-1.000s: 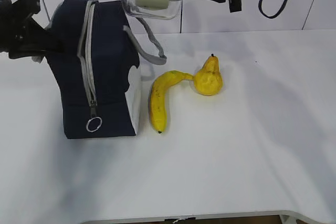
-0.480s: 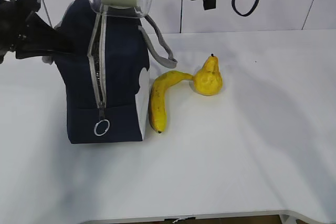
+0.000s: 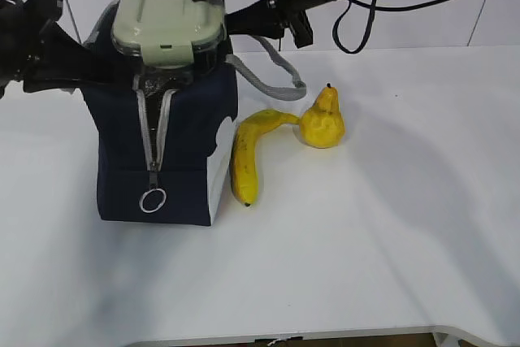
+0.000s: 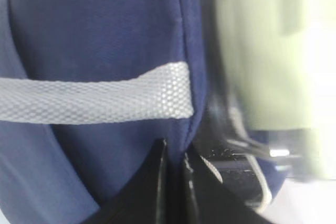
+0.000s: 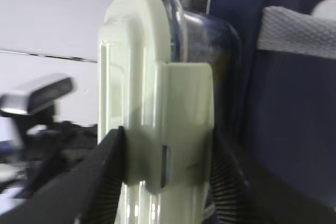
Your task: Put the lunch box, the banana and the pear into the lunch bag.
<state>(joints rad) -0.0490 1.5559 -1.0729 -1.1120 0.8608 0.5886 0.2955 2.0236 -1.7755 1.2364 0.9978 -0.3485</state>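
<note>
- Right gripper [image 3: 218, 2] clamps the lunch box [image 3: 168, 10] at its lid end, one finger on the sage-green lid and one under the clear glass body, as the right wrist view shows close up [image 5: 157, 150].
- Lunch box hangs tilted at the open top of the lunch bag [image 3: 175, 152], its lower edge just inside the parted zipper.
- Left gripper [image 3: 49, 46], on the far side of the bag from the right one, is pinched tight on the navy fabric of the bag's edge, its jaws meeting below a grey webbing strap [image 4: 94, 100].
- Banana [image 3: 246, 156] lies on the white table [image 3: 390, 241] below the right gripper, just beside the bag.
- Pear [image 3: 323, 119] stands upright at the banana's stem end, touching it.
</note>
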